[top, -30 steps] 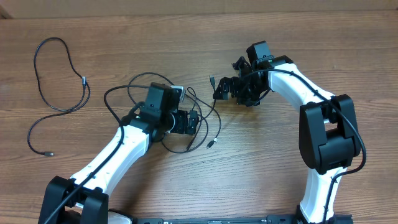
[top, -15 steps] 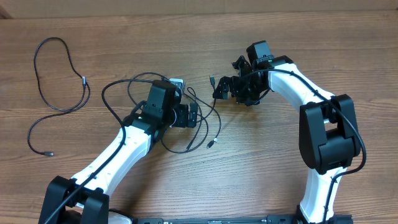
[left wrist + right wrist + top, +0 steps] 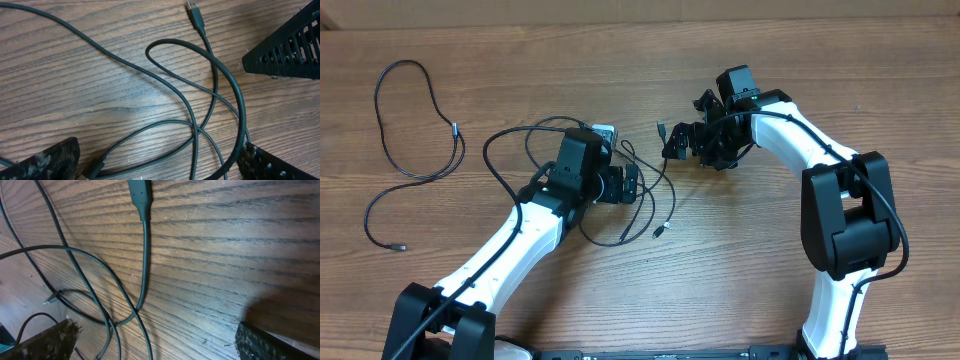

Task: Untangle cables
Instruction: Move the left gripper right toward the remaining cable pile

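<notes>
At the centre of the brown wood-grain table [image 3: 790, 60], a tangle of thin black cables [image 3: 175, 40] lies directly beneath the left gripper [image 3: 632, 186]. This gripper is released: its fingers stand wide apart, and the loops between them lie ungrasped, one arching up off the wood. The right gripper [image 3: 672, 146] sits just right of the tangle, likewise spread wide and holding nothing. A black silver-tipped plug [image 3: 139, 192] lies below it, its cord running back into the tangle. A single thin black cable [image 3: 454, 128] lies looped alone at the far left, well apart from both grippers. Compared with one second earlier, the left gripper has shifted slightly toward the far side. The right arm and the lone cable are unchanged.
</notes>
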